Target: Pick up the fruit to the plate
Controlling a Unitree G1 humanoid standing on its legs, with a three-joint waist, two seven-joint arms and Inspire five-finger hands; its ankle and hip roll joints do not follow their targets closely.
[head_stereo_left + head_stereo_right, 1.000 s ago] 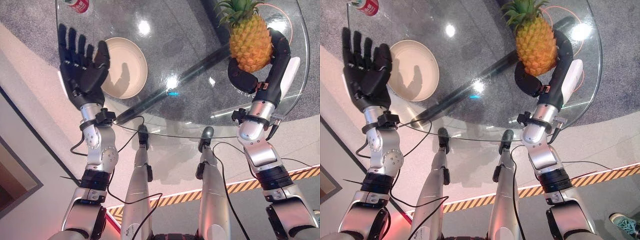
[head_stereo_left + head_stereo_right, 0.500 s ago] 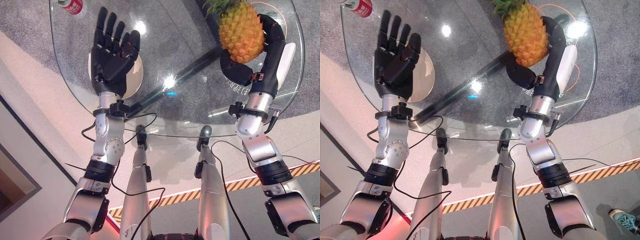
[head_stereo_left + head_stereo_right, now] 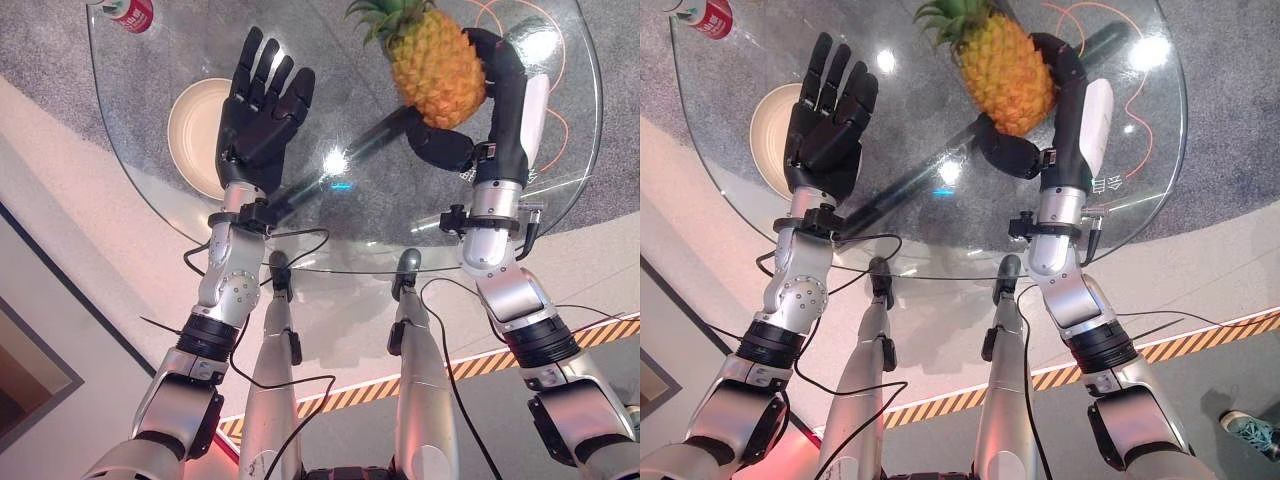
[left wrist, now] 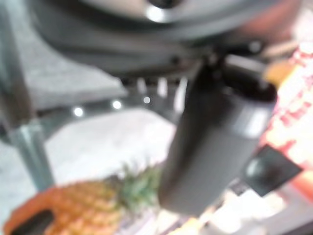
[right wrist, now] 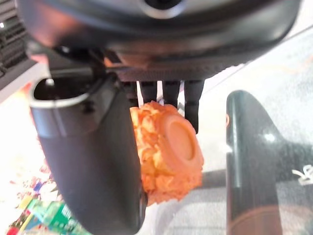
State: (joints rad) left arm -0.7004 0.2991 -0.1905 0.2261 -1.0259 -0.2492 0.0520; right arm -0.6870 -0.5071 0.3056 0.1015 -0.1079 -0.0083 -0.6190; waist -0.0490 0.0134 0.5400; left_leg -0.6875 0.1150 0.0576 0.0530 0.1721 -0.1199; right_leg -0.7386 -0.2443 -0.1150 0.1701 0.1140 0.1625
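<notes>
Pineapple (image 3: 436,72): held above the round glass desk (image 3: 560,170), toward its right side, green crown tilted up and to the left.
Right hand (image 3: 470,120): fingers and thumb are curled round the fruit's lower body; the flat base is seen past the fingers in the right wrist view.
Handling: judged bulky and fairly heavy for one hand, stiff, with a rough skin that should resist slipping. The body is the place to be gripped; the spiky crown is judged a poor hold.
Plate (image 3: 192,125): pale and round, lying on the desk's left side, well apart from the fruit.
Left hand (image 3: 262,105): held open, fingers straight and spread, palm turned inward, partly in front of the plate.
Red can (image 3: 128,14): seen at the desk's far left edge.
Progress: fruit lifted, not yet set on the plate.
</notes>
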